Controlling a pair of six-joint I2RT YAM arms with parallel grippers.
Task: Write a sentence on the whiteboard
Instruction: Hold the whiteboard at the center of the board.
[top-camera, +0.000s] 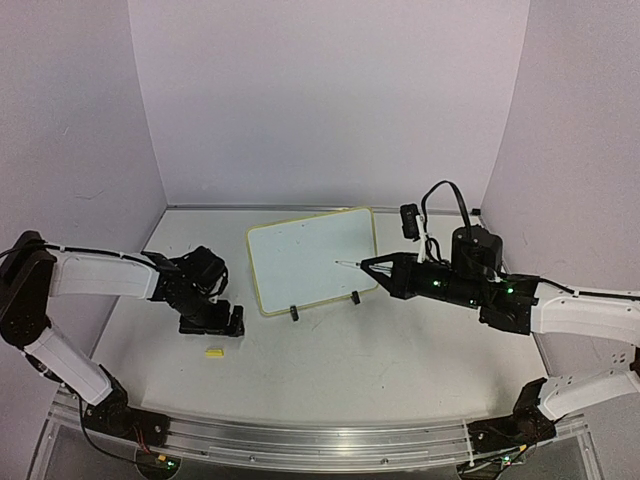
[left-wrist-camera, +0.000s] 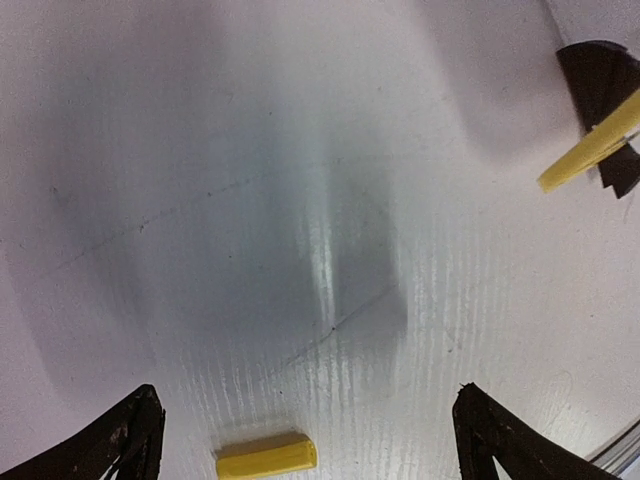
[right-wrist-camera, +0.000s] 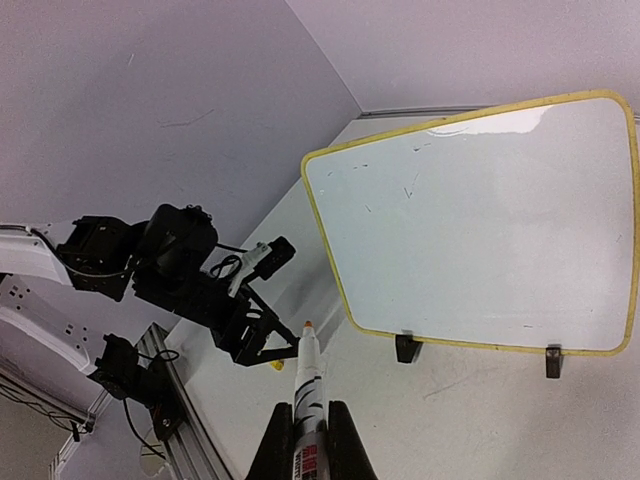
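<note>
Your whiteboard (top-camera: 312, 258) stands mid-table on two small black feet (top-camera: 293, 313): glossy white face, pale yellow rim, rounded corners, a few faint marks (right-wrist-camera: 410, 185) near one edge. Right gripper (right-wrist-camera: 310, 415) clamps the marker pen (right-wrist-camera: 308, 370), tip toward the board; left gripper (left-wrist-camera: 305, 430) gapes wide, holding nothing.

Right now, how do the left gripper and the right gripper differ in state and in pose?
The left gripper is open and empty; the right gripper is shut on the marker. The left gripper points down at the table, close above a small yellow piece; the right gripper reaches level toward the whiteboard. Shared: both are black and two-fingered, and neither touches the whiteboard.
</note>
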